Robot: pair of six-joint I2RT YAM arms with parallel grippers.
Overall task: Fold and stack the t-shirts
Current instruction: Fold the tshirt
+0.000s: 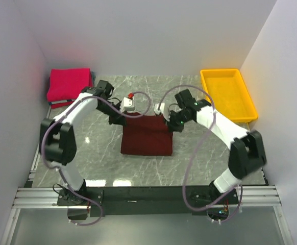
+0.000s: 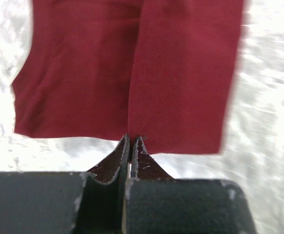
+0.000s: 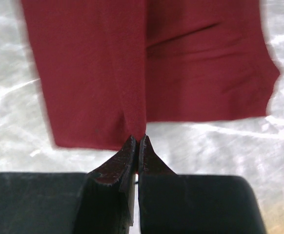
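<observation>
Top external view puts the maroon shirt (image 1: pixel 147 137) in the middle of the table (image 1: pixel 199 153), between the two arms. It is already narrowed to a rough rectangle, with its near edge lying flat and square. The left gripper (image 1: pixel 121 118) has the left side edge and the right gripper (image 1: pixel 168 124) has the right side edge, each partway along. Each is closed tight, with a pinch of maroon cloth between its fingers.

The wrist views bear this out. The left gripper (image 2: pixel 131 141) and the right gripper (image 3: pixel 135 141) each show the fingertips pressed together on an edge of the shirt. From each pinch a crease runs away across the cloth. Taking both side edges at once looks like the way to keep the cloth straight while it is carried over for a fold. The cloth is plain, soft and matte. It has a few shallow wrinkles on the right side and no sleeve sticks out at the side.

The pinkish-red shirt (image 1: pixel 68 84) lies folded in the far left corner of the table, well apart from the maroon one, probably where the stack will go. The yellow tray (image 1: pixel 206 87) sits at the far right, and the grippers are nowhere near it
</observation>
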